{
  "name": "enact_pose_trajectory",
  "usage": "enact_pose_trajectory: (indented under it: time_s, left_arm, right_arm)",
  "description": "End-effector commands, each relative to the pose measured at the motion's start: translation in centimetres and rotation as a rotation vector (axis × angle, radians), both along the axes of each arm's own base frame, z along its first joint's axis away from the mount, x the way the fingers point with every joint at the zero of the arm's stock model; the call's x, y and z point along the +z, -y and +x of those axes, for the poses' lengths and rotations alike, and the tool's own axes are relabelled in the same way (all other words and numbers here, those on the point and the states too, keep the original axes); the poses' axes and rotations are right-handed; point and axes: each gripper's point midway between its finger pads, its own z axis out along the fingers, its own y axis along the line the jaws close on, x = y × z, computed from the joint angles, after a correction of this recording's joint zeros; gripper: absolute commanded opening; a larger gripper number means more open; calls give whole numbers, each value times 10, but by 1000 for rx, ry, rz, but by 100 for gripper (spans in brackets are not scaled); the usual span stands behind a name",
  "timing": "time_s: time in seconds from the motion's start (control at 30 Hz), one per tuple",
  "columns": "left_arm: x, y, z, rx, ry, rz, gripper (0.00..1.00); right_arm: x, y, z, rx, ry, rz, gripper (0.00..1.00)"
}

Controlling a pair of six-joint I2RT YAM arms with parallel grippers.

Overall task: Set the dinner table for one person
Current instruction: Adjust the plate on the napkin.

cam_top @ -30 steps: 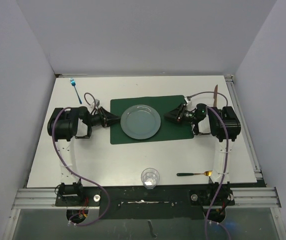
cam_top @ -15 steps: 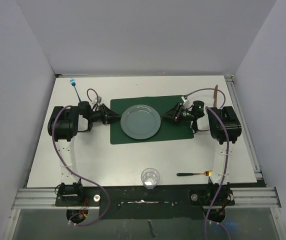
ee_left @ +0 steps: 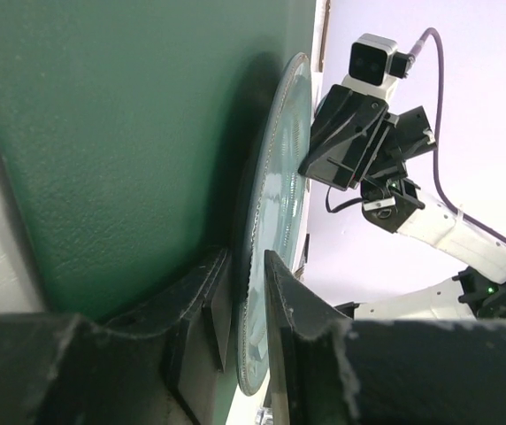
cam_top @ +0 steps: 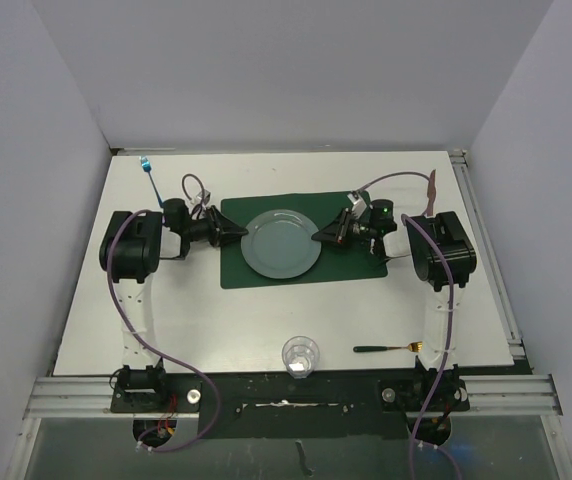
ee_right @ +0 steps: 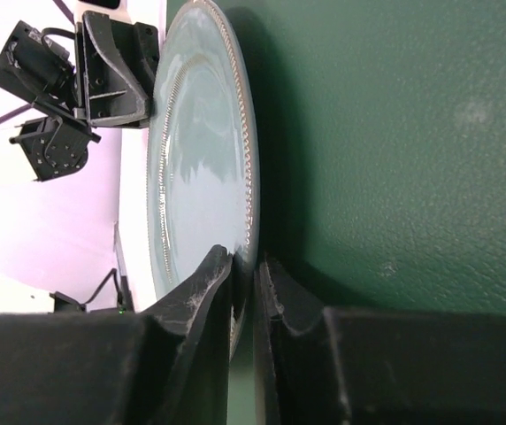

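Grey-blue round plate (cam_top: 280,245) on dark green rectangular placemat (cam_top: 351,270), mid white dinner table (cam_top: 216,320): rim pinched at 3 o'clock by right gripper (cam_top: 315,238), loosely straddled at 9 o'clock by left gripper (cam_top: 245,233). Plate positioning judged in hand; left closure needed next.

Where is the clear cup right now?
In the top view, the clear cup stands centrally by the table's near edge, left of the gold-tipped fork.

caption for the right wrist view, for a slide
right gripper gripping the plate rim on the green placemat, left gripper opposite
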Motion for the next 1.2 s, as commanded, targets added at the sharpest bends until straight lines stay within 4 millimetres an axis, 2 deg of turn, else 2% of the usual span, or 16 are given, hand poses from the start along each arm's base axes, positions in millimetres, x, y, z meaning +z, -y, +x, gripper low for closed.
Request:
enact_pose_trajectory:
  time_s: [0.0, 0.03, 0.17, 0.23, 0.47, 0.73, 0.87, 1.17]
  left_arm:
    - [0, 7, 0, -47, 44, -11, 21]
    - [0, 7, 0, -51, 46, -19, 21]
    - [3, 11, -2, -64, 78, -47, 15]
    - [10, 15, -5, -73, 70, -86, 0]
    - [34, 21, -11, -73, 113, -176, 0]
    - [56, 37, -15, -108, 160, -187, 0]
    - [58, 42, -12, -115, 165, -157, 0]
    - [54, 54, -5, -121, 162, -40, 0]
  right_arm:
    - [-22, -4, -13, 14, -63, -43, 3]
    - [-22, -4, -13, 14, -63, -43, 0]
    - [-24, -5, -14, 14, -69, -45, 0]
    - [-24, -5, -14, 16, -68, -44, 0]
    - [-13, -9, -11, 20, -39, -35, 0]
    - [4, -11, -6, 8, 1, -36, 0]
    - [14, -12, -4, 4, 23, -33, 0]
    - [55, -10, 0, -8, 110, -41, 0]
